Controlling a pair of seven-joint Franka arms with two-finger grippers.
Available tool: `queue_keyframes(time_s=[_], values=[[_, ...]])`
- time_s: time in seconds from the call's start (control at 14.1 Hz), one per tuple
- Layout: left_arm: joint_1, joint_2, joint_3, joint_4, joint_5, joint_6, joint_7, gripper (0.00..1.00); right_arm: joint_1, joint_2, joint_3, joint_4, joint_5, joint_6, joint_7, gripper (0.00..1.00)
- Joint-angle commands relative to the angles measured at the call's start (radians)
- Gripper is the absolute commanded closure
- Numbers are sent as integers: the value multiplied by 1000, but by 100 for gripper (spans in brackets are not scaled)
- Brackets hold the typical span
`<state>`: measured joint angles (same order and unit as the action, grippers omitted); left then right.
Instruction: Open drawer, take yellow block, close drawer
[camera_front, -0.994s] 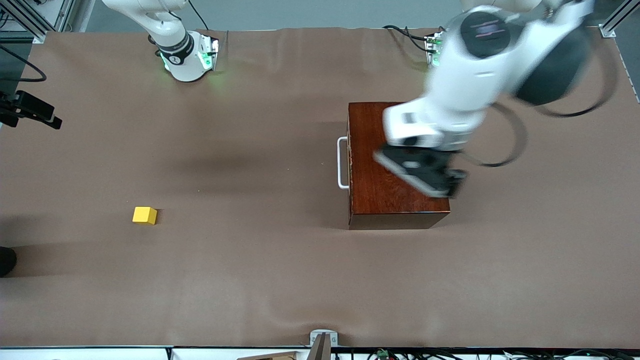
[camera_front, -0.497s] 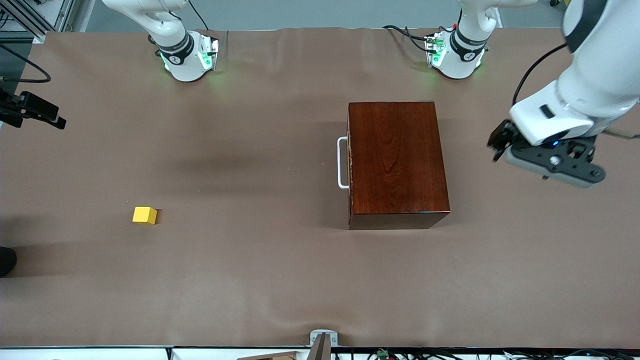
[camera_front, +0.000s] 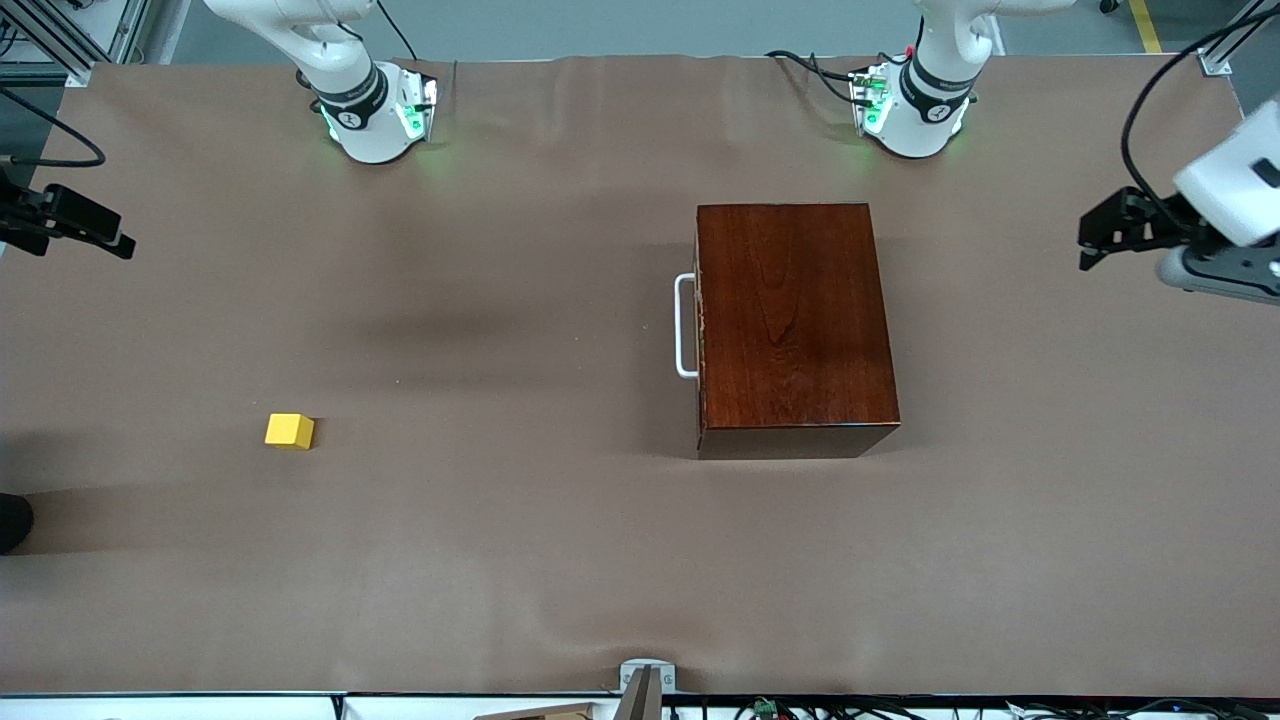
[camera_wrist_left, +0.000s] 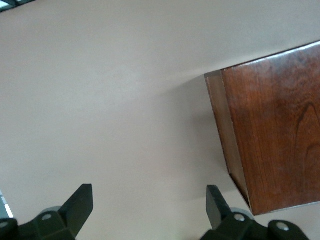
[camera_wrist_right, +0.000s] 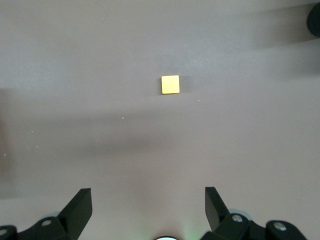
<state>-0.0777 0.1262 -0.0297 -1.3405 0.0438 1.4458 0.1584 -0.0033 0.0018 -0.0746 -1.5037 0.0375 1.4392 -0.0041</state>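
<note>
Block (camera_front: 289, 431) on bench (camera_front: 500, 560), out of shut drawer (camera_front: 700, 325) | your left hand (camera_front: 1105, 232) spread, clear of box | right hand (camera_wrist_right: 148, 210) spread, seemingly high over block, waiting

Brown cloth (camera_front: 560, 560) covers the whole surface, w/ a few wrinkles. Small grey bracket (camera_front: 646, 676) sits at the edge nearest the front camera. Black cables (camera_front: 800, 66) lie by the edge near the arm bases. Metal frame posts (camera_front: 1222, 50) at corners.
</note>
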Motion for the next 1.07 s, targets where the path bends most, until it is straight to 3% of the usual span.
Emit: queue_keyframes(time_s=[0.0,0.14,0.28,0.99], values=[[-7,-95,31,-164,-45,112,-7,0,6,-9,2,-9,-13,4,7,0],[-8,-146,34,-248,-47,177,-70,0,5,-9,2,-9,-13,6,7,0],[-11,-146,33,-250,-45,177,-209,0,3,-9,2,-9,-13,6,9,0],[1,-149,27,-246,-56,162,-206,0,2,-6,1,-9,-13,12,7,0]])
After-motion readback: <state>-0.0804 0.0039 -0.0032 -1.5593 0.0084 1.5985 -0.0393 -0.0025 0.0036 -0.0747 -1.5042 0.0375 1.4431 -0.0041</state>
